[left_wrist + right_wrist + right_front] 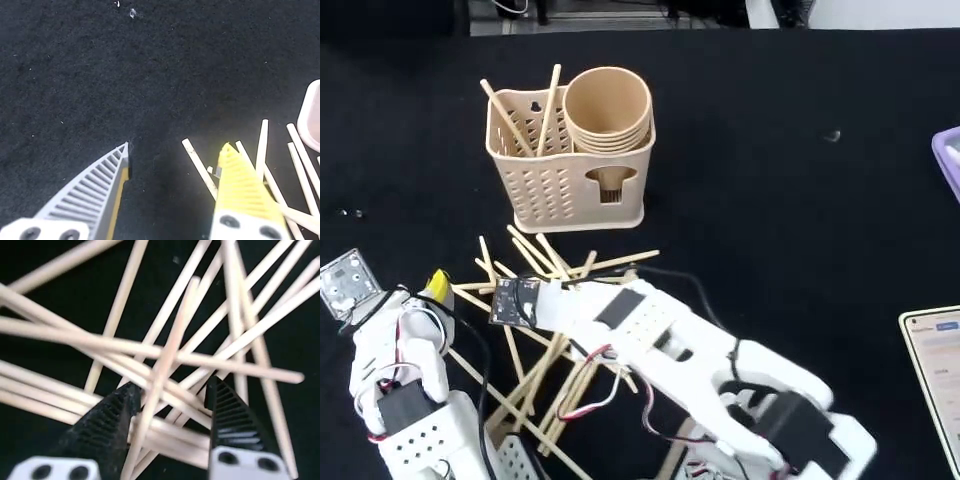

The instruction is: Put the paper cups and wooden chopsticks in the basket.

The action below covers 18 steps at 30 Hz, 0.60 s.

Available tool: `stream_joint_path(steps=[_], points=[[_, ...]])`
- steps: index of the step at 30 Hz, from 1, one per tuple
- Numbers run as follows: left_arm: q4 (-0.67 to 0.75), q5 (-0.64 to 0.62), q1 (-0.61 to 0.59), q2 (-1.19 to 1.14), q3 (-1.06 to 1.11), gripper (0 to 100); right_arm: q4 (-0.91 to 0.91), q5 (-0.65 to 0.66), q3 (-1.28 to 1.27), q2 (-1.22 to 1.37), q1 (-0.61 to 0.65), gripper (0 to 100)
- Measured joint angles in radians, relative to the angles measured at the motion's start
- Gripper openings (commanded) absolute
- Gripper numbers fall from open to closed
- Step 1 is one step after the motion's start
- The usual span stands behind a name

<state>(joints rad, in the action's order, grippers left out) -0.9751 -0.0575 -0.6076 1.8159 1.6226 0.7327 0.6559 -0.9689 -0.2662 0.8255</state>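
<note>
We are holding our right gripper (174,385) low over the loose wooden chopsticks (620,263) lying on the black counter (770,200), its black fingers (107,422) spread and straddling several crossed sticks. In our judgement, closing on one stick near its middle is the way to avoid lifting a tangle. Our left gripper (176,146) is hovering just beside the pile's edge, fingers (240,190) spread over bare counter and near enough to crowd the other arm. The basket (565,200) is standing beyond the pile, already holding the stacked paper cups (608,100) and a few sticks. A phone (932,370) is lying well apart
</note>
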Motion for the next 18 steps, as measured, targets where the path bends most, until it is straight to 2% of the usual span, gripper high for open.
stream_joint_path(steps=[3, 4, 11, 18], points=[[0.0, 0.0, 0.0, 0.0, 0.0, 28, 0.0, 0.0, 0.0, 0.0, -0.003, 1.9], [0.0, 0.0, 0.0, 0.0, 0.0, 28, 0.0, 0.002, 0.0, 0.0, -0.003, 0.8], [0.0, 0.0, 0.0, 0.0, 0.0, 28, 0.029, 0.002, -0.002, -0.13, -0.023, 1.1], [0.0, 0.0, 0.0, 0.0, 0.0, 28, 0.15, 0.012, 0.038, -0.304, -0.129, 1.1]])
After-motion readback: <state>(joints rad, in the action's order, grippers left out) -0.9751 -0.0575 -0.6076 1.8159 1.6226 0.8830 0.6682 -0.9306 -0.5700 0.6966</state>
